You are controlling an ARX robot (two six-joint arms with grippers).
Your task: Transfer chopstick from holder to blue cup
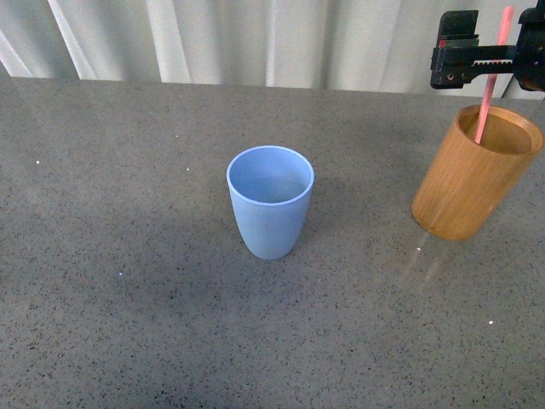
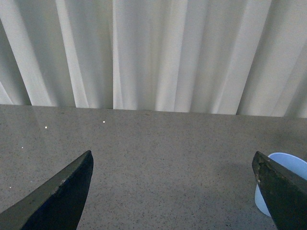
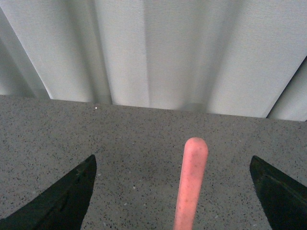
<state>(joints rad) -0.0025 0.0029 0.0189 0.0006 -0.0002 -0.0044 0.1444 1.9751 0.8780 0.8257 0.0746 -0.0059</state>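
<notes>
chopstick in holder, right pincer open around it

the chopstick [image 1: 488,94] stands leaning in the holder [image 1: 473,183], lower end inside, top well above the rim. the holder sits at the right of the grey speckled table [image 1: 128,298], well apart from the blue cup [image 1: 270,204], which stands upright mid-table. the right gripper [image 1: 491,56] is above the holder, released, jaws spread wide with the stick's upper part between them. the right wrist view shows a gap on each side of the stick, so no contact. the left gripper [image 2: 172,191] is released too, jaws far apart with bare table between them, and the cup's rim shows just beside one finger [image 2: 283,191]. white curtain [image 1: 255,38] behind.
</notes>
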